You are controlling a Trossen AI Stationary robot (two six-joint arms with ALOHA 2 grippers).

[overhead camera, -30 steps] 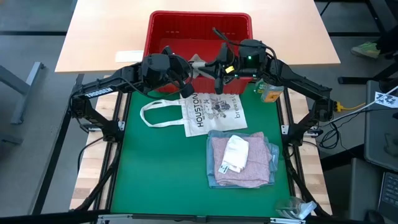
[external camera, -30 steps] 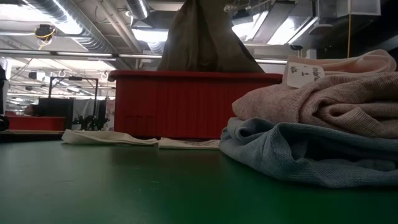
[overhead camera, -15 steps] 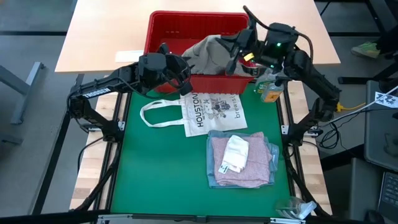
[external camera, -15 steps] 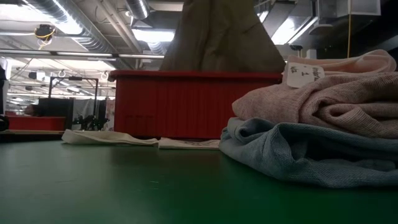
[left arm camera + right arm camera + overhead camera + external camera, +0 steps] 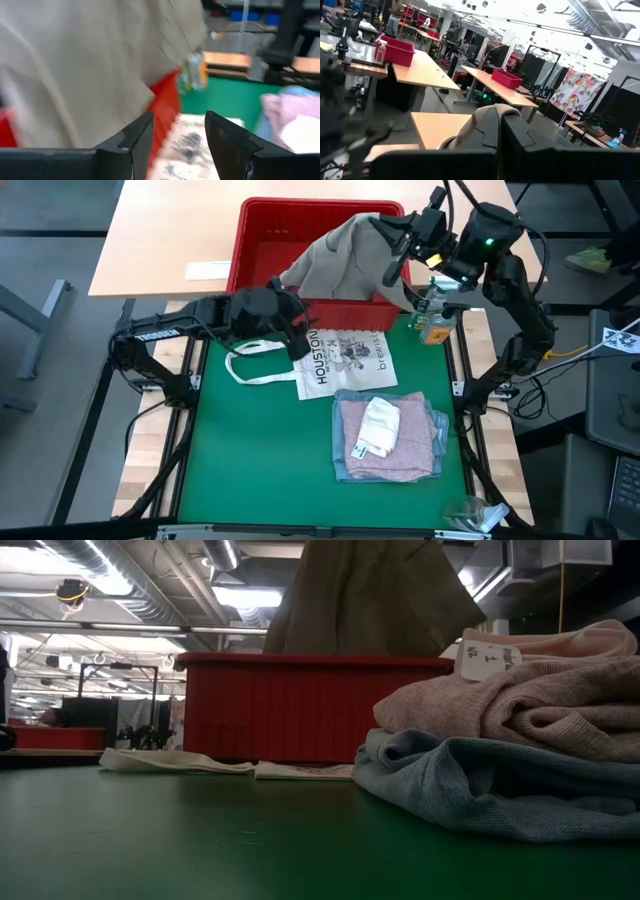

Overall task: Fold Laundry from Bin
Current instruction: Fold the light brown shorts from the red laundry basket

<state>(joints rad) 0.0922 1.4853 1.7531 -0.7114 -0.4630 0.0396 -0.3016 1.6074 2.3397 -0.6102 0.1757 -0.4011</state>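
Right gripper (image 5: 405, 242) is clamped shut on a bunched corner of the khaki-grey garment (image 5: 340, 260), held high above the far right corner of the red bin (image 5: 262, 230) so the soft matte cloth hangs below it in a limp cone, its lower part trailing inside the slotted plastic walls — presumably lifted to clear the thick rim before it goes to the bench (image 5: 260, 460). Left gripper (image 5: 298, 340) sits below and beside the hanging cloth at the bin's near wall, over the flat printed tote bag (image 5: 330, 360), jaws spread and empty — probably readying for a second grip. Away from both grippers a folded stack (image 5: 388, 438) rests on the bench: fuzzy pale pink knit on light blue, a white piece on top.
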